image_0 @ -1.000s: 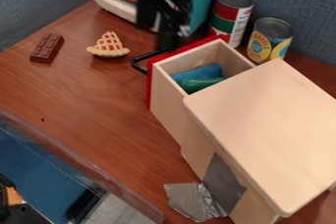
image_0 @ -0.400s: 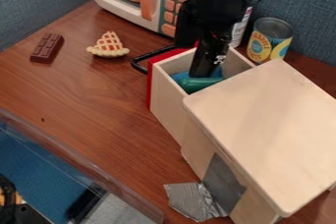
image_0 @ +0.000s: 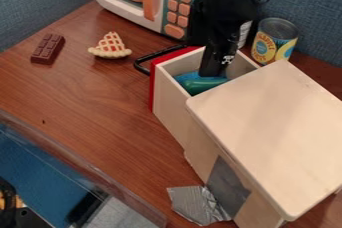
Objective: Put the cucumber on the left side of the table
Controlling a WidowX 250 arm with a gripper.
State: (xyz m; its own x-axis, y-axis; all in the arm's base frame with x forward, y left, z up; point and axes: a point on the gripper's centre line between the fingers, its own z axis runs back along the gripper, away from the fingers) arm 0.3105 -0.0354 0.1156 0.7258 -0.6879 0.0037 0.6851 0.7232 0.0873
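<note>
One gripper (image_0: 213, 74) hung into one open drawer (image_0: 171, 103), beside one cucumber (image_0: 203, 85); its jaws' state I couldn't tell. Tabletop (image_0: 100, 107) stretched left to its near edge, one pie slice (image_0: 111, 48) and one chocolate bar (image_0: 48, 49) lying farther back.

Matte black arm, looping black cable, small white marking.
</note>
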